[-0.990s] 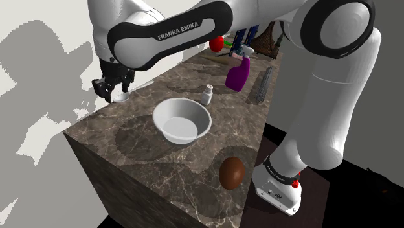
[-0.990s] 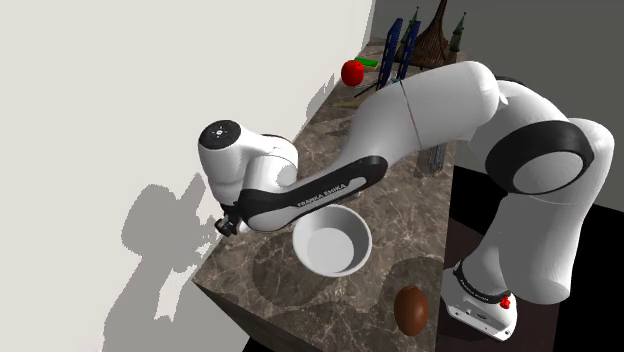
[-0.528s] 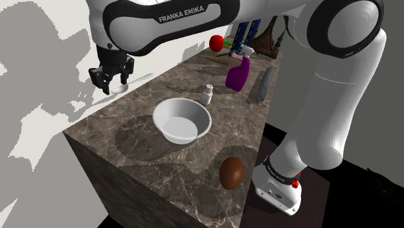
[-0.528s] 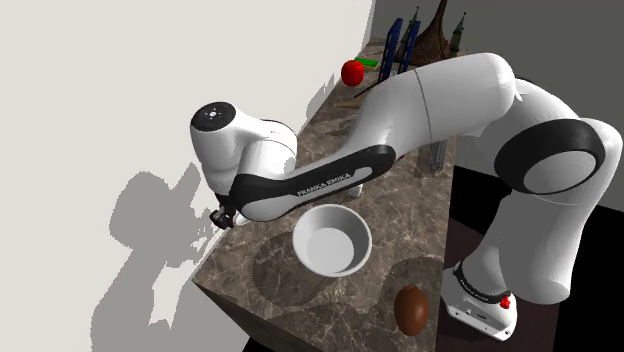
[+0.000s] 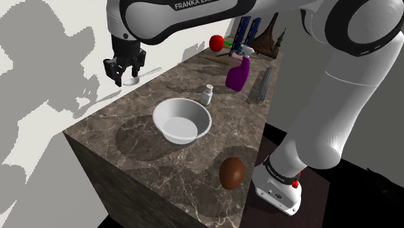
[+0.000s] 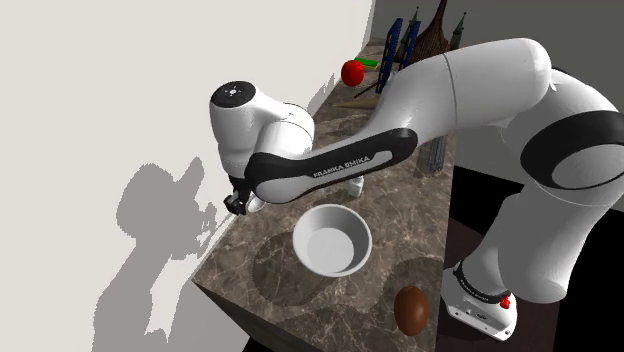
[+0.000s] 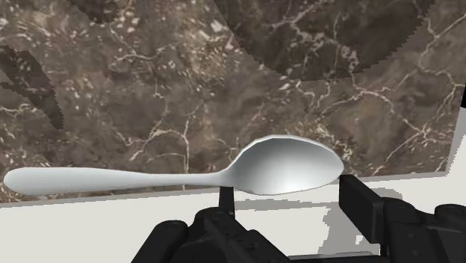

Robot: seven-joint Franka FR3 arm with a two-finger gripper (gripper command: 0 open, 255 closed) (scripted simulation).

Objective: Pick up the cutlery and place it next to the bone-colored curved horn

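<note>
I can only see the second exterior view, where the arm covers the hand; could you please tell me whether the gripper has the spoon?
Observer: Yes. In the wrist view the gripper is shut on the spoon, clasping its bowl.
Operator: Thank you. How does the handle lie?
Observer: It sticks out sideways past one finger, along the wall-side edge of the counter.
Operator: And what does the arm hide from me?
Observer: A purple spray bottle stands beyond the white bowl.

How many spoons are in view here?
1: the spoon is clasped between the gripper's fingers, over the counter's wall-side edge. Others may be hidden among the far-end clutter.
</note>
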